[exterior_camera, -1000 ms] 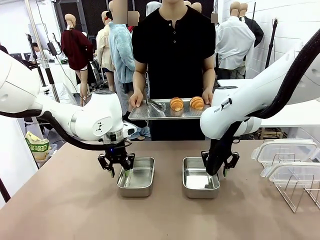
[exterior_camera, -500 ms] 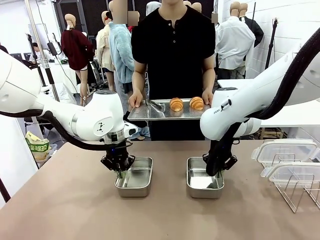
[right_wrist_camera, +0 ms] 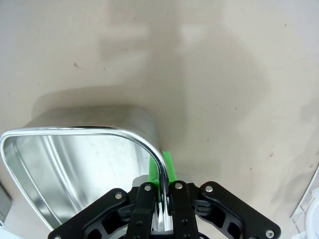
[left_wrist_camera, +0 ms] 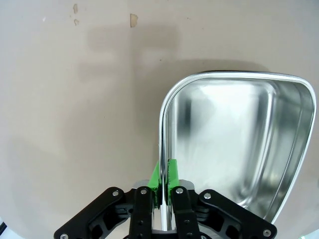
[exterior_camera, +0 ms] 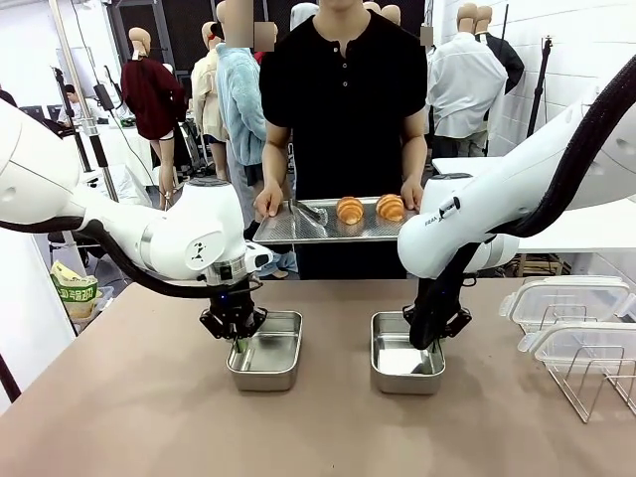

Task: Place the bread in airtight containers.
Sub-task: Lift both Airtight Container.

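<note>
Glossy white arms (exterior_camera: 189, 243) carry black cables (exterior_camera: 586, 129); left claw (left_wrist_camera: 163, 168) and right claw (right_wrist_camera: 162, 167) are black, green-padded.

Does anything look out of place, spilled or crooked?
Nothing stands out. The left container and right container stand level, empty, the left hand and right hand each shut on a rim; the left croissant and right croissant lie on the tray.

Left fingers (exterior_camera: 239, 343) and right fingers (exterior_camera: 428, 340) grip tubs (exterior_camera: 270, 374).

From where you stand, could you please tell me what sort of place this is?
Probably a robotics lab, not a kitchen: the left gripper and right gripper pinch the rims of the left container and right container on a plain table, while a person holds a tray of croissants.
</note>
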You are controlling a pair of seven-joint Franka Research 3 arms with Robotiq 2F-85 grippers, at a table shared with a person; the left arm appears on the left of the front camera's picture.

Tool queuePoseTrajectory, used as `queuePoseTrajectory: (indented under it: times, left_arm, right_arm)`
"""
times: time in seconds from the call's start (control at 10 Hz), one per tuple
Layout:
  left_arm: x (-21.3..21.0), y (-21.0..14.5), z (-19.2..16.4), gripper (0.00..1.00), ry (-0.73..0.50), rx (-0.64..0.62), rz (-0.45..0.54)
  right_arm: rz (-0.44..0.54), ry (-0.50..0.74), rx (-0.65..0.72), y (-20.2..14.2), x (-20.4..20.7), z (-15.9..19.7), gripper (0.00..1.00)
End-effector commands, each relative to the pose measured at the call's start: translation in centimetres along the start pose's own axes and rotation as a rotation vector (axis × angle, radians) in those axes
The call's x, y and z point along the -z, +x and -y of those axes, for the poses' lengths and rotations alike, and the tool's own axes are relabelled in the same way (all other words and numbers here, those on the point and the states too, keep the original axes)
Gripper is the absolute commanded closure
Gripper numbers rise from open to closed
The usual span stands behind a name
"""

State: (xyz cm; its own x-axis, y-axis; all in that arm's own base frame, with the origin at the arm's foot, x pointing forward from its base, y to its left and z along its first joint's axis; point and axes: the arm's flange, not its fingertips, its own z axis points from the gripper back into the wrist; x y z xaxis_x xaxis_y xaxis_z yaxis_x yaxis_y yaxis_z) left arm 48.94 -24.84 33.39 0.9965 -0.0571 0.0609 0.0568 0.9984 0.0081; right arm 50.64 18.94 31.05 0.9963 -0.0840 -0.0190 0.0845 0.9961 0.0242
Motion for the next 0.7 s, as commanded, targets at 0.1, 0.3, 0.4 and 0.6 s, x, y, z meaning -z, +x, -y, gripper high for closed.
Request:
queuePoseTrajectory:
  times: [0.1,0.3,0.4,0.6]
  left_arm:
    - [-3.3,-1.8,-0.1,1.0,-0.002,-0.053,0.018]
    - [-6.6,-2.8,-0.1,1.0,0.001,-0.062,0.029]
    - [-8.3,-3.1,-0.2,1.0,0.0,-0.063,0.038]
    - [-12.7,-3.9,0.1,1.0,-0.017,-0.052,0.076]
  right_arm:
    - [0.005,0.015,-0.005,-1.2,-1.8,-0.2,1.0]
    - [0.005,0.027,-0.093,-3.1,-6.7,-0.8,1.0]
    - [0.014,0.03,-0.139,-3.8,-9.1,-1.0,1.0]
    - [0.05,0.009,-0.201,-5.0,-14.0,-1.6,1.0]
